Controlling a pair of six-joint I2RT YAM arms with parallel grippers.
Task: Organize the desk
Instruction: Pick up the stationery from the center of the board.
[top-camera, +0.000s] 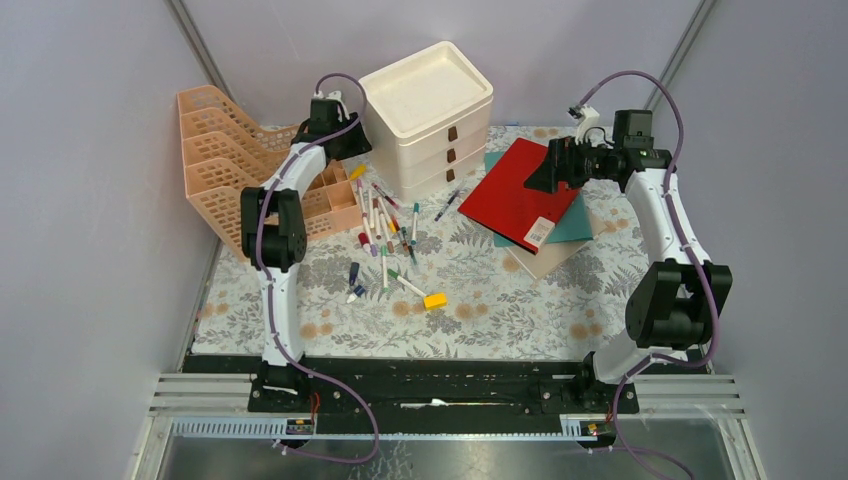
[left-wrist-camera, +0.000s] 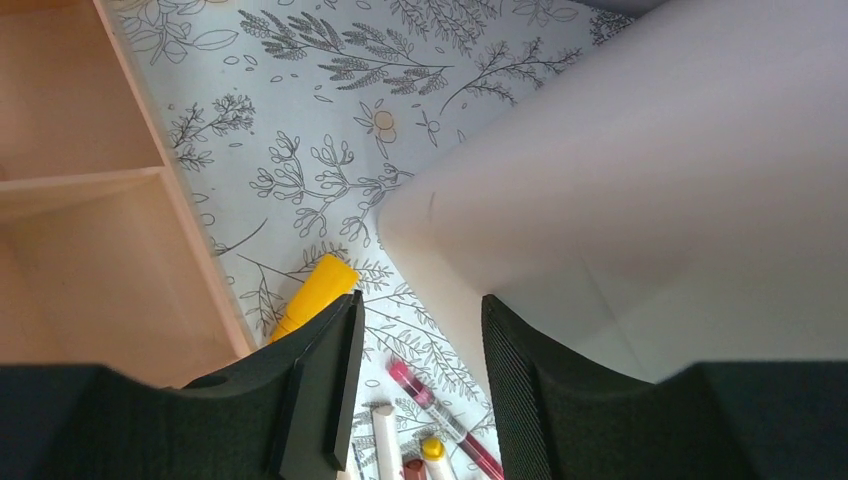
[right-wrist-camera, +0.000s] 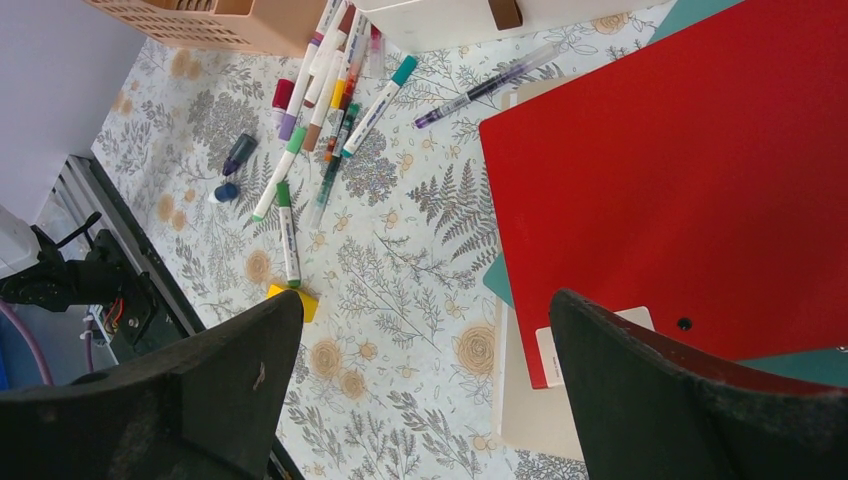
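Observation:
The desk (top-camera: 480, 310) has a pale fern-print cloth. Loose pens and markers (top-camera: 385, 225) lie scattered at its middle left. My left gripper (left-wrist-camera: 420, 305) hangs open and empty at the back, between the peach organizer (left-wrist-camera: 90, 250) and the white drawer unit (left-wrist-camera: 650, 200). Below it lie a yellow marker (left-wrist-camera: 318, 292) and a red pen (left-wrist-camera: 425, 390). My right gripper (right-wrist-camera: 425, 300) is open wide and empty, hovering over a red book (right-wrist-camera: 680, 180). That book tops a stack with a teal book (top-camera: 575, 220) and a beige one (top-camera: 545, 260).
A small yellow block (top-camera: 435, 300) and two dark blue caps (top-camera: 354, 272) lie near the desk's middle. The peach mesh organizer (top-camera: 230, 150) stands at the back left and the three-drawer unit (top-camera: 430, 110) at the back centre. A black rail (top-camera: 440, 370) runs along the front.

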